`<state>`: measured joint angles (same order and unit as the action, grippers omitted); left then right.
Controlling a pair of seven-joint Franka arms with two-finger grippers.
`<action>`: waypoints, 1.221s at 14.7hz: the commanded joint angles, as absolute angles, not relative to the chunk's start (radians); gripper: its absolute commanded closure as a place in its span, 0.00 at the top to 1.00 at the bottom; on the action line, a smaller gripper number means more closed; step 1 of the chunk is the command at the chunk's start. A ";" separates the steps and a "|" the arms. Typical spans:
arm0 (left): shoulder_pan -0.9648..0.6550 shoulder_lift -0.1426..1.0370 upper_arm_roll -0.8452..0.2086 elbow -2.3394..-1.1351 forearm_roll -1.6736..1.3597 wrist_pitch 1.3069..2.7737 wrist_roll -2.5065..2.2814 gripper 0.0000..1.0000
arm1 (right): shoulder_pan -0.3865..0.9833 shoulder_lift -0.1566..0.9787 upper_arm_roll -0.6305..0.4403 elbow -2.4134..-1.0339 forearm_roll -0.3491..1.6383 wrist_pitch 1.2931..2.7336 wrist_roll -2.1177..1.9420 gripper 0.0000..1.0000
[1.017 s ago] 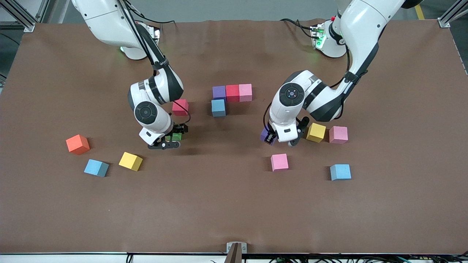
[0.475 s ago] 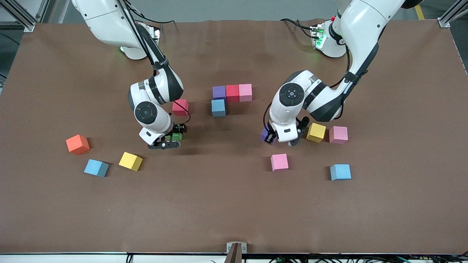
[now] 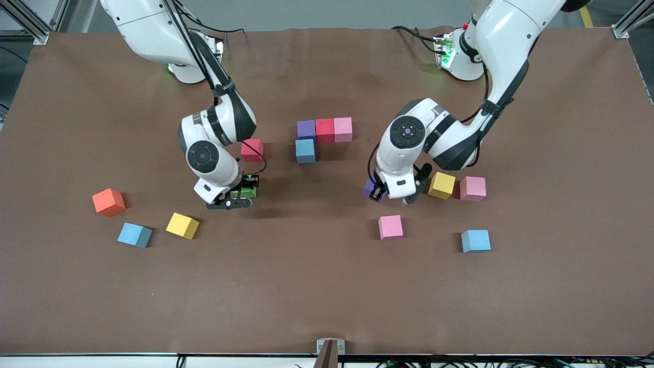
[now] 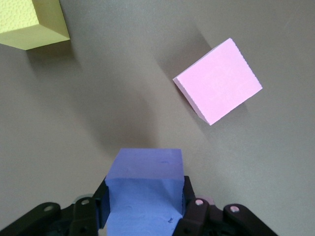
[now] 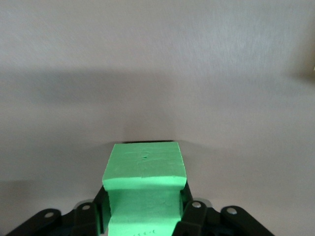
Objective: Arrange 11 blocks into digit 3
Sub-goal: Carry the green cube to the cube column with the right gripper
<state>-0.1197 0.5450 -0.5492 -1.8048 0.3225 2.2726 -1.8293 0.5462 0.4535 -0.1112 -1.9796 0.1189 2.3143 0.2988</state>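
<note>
Right gripper (image 3: 244,193): low at the table, wrist bent down, fingers clamped on green block (image 5: 143,189). Left gripper (image 3: 380,193): held up above the table, clamped on purple block (image 4: 144,191).

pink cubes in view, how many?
3. One matte pink cube ends the assembled row, one pink cube sits beside the yellow cube, one pink cube lies nearer the front camera. None apparently hidden.

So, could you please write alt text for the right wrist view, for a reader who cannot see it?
The right gripper is shut on a green cube, seen from just above with the cube filling the lower middle of the picture. Under it lies the bare brown table, crossed by a soft shadow.
</note>
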 commanded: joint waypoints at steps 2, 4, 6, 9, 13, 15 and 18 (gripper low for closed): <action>-0.120 0.541 -0.554 -1.796 0.316 2.261 -1.824 0.39 | 0.538 0.436 -0.094 -1.875 0.133 2.255 0.290 0.23; -0.120 0.540 -0.554 -1.796 0.316 2.261 -1.824 0.39 | 0.555 0.448 -0.094 -1.812 0.137 2.209 0.308 0.23; -0.118 0.538 -0.554 -1.795 0.316 2.261 -1.824 0.39 | 0.604 0.468 -0.094 -1.767 0.137 2.191 0.382 0.23; -0.109 0.534 -0.554 -1.792 0.316 2.261 -1.822 0.39 | 0.673 0.529 -0.094 -1.688 0.140 2.180 0.507 0.23; -0.104 0.535 -0.554 -1.789 0.314 2.261 -1.816 0.39 | 0.733 0.621 -0.094 -1.600 0.196 2.129 0.610 0.23; -0.103 0.535 -0.554 -1.789 0.314 2.261 -1.816 0.39 | 0.733 0.632 -0.094 -1.594 0.207 2.125 0.611 0.23; -0.103 0.537 -0.554 -1.790 0.313 2.261 -1.818 0.39 | 0.744 0.643 -0.094 -1.595 0.230 2.120 0.611 0.23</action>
<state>-0.1073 0.5450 -0.5491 -1.7906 0.3225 2.2725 -1.8280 0.7386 0.6348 -0.0896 -1.6138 0.2040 2.1419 0.6011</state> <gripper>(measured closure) 0.423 0.445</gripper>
